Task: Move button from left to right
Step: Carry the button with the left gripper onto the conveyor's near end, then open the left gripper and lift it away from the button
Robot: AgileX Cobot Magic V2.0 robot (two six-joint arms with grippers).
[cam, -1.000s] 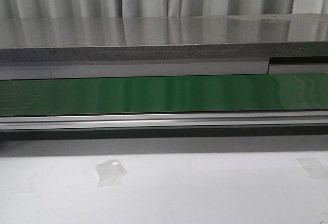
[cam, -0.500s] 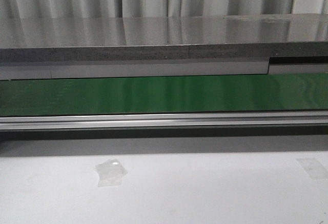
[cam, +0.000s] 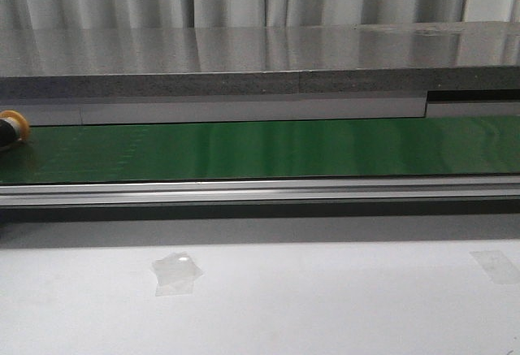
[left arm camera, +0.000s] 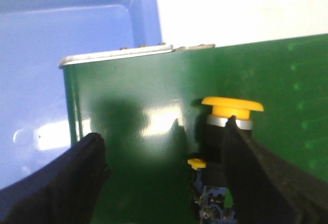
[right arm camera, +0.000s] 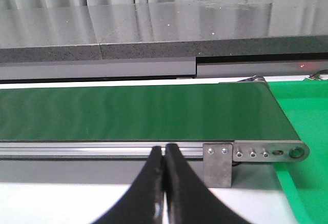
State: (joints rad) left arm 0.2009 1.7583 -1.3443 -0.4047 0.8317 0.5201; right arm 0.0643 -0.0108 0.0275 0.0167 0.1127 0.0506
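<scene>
The button [left arm camera: 232, 105] has a yellow mushroom head and a black body. It lies on the green conveyor belt [left arm camera: 143, 90] near the belt's left end. In the front view it [cam: 13, 127] shows only at the far left edge of the belt. My left gripper [left arm camera: 163, 129] is open wide over the belt, and the button lies below it, partly hidden behind one finger [left arm camera: 251, 167]. My right gripper [right arm camera: 164, 149] is shut and empty, in front of the conveyor's rail near the belt's right end.
A blue bin [left arm camera: 61, 55] stands past the belt's left end. A green tray [right arm camera: 307, 131] lies at the belt's right end. An aluminium rail [cam: 260, 191] runs along the belt's front, a grey shelf [cam: 260, 62] behind. A tape scrap [cam: 175, 272] lies on the white table.
The button has come into the front view at the belt's far left edge, where there was only bare belt before.
</scene>
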